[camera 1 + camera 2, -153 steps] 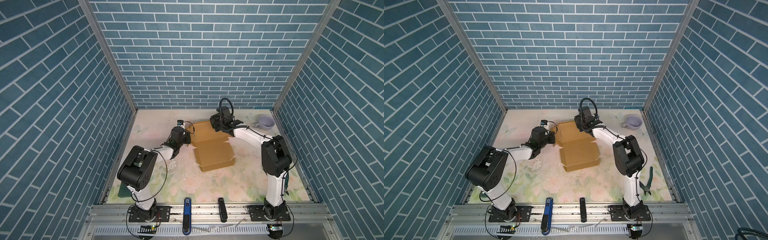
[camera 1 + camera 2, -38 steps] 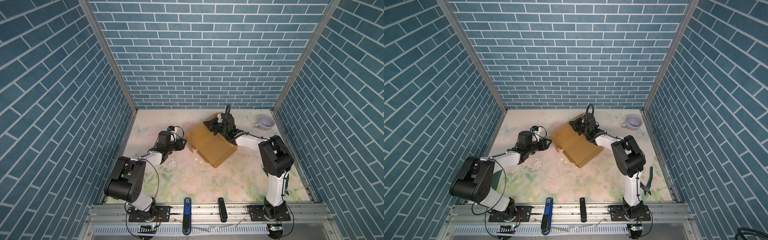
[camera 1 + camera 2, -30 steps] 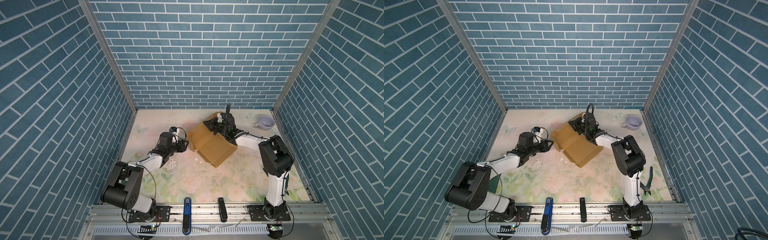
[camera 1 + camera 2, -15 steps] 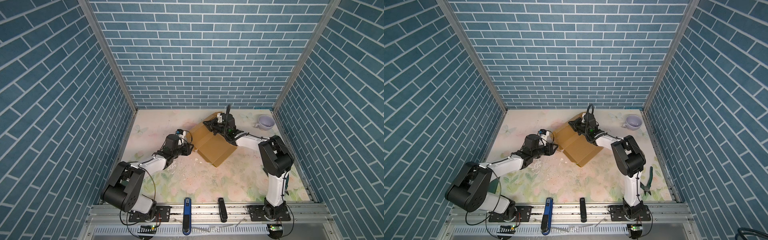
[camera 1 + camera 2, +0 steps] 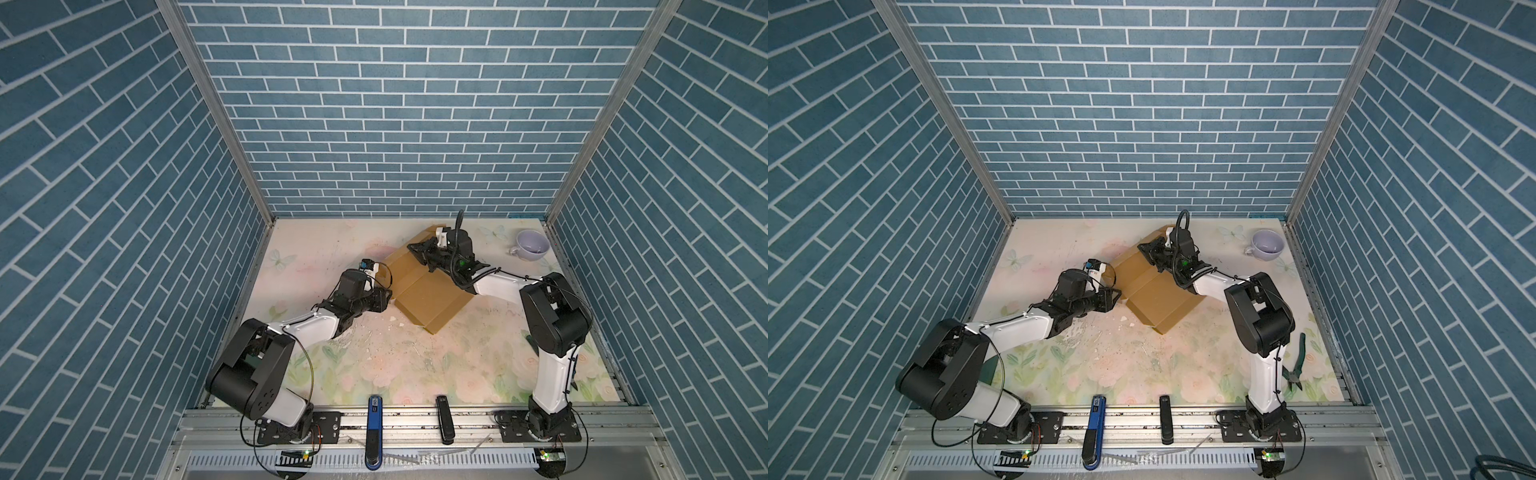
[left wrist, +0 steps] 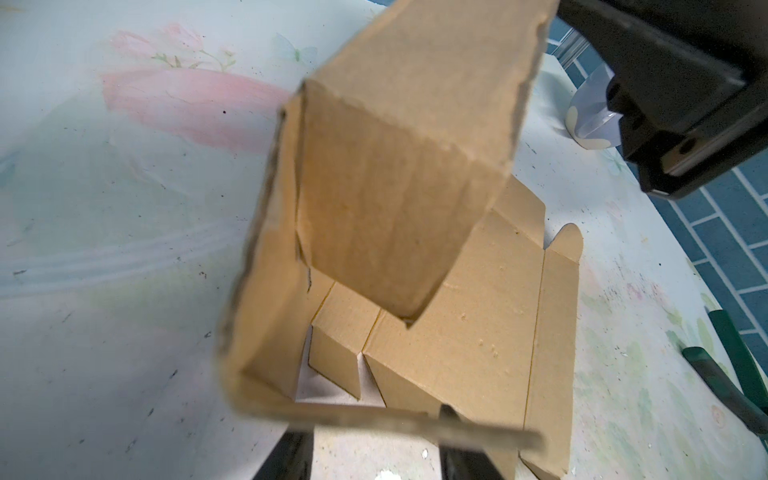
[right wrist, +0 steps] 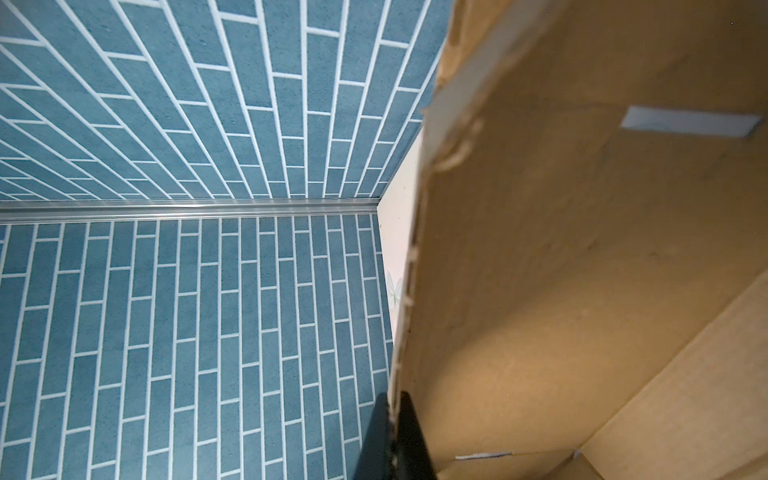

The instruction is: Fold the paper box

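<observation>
Top views both put the box [image 5: 432,297] toward the back of the worktop [image 5: 415,365], between the two arms and turned cornerwise, with one corner pointing to the front. Its near half lies flat on the worktop, and its far half rises toward the right tool [image 5: 417,252]. The left tool [image 5: 384,297] sits low at the box's left corner.

From the right wrist we see the right tool [image 7: 392,436] clamped tight on the frayed edge of a raised panel of the box [image 7: 582,249]. The card is pinched between its dark fingers [image 7: 411,440]. A narrow slot shows in that panel, and blue tiled walls fill the rest of the view.

From the left wrist we see the left tool [image 6: 376,451] with its jaws partway apart, one of its fingers [image 6: 291,457] on each side. A blurred flap edge crosses in front of both fingers, and nothing is squeezed between them. We cannot tell whether that edge touches them. Beyond it a panel stands up with a side flap folded inward, while the base of the box [image 6: 478,324] lies flat.

A pale cup [image 5: 530,251] stands in the back right corner, well apart from the box. Green-handled pliers [image 5: 1296,365] lie by the right wall, near the right arm's base.
</observation>
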`<state>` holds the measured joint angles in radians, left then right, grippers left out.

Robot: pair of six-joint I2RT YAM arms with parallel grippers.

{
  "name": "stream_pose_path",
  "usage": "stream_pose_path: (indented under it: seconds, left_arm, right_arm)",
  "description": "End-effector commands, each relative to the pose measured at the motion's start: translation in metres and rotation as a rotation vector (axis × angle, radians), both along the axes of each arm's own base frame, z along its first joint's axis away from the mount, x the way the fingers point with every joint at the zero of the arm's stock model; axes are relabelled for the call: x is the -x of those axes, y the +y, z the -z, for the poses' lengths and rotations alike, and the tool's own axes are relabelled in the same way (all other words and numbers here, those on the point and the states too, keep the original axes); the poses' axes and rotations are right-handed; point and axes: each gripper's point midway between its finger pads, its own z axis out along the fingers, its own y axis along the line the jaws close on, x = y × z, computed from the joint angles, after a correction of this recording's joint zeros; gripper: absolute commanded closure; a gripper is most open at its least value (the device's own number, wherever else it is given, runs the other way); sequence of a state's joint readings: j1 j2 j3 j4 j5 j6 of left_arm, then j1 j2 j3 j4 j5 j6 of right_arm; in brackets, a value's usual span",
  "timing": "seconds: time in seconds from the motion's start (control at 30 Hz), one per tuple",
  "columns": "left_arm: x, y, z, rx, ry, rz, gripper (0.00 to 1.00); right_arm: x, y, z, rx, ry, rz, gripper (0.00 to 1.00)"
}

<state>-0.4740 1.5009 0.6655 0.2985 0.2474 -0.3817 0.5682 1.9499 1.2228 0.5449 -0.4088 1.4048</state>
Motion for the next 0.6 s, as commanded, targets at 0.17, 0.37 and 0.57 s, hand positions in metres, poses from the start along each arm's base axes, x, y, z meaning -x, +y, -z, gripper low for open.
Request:
stream_pose_path:
  seconds: [0.17,0.37,0.57]
  left_arm:
    - [0.009,0.004,-0.023,-0.022,-0.048,0.008,0.50]
    - [0.026,0.016,-0.035,-0.058,-0.062,0.017,0.50]
    - [0.037,0.034,-0.030,-0.145,-0.065,-0.004,0.49]
  right_arm:
    - [0.007,-0.005,-0.016,-0.007,-0.057,-0.024,1.00]
    - [0.008,-0.005,-0.015,-0.002,-0.057,-0.026,1.00]
    - [0.009,-0.005,-0.017,-0.002,-0.061,-0.032,1.00]
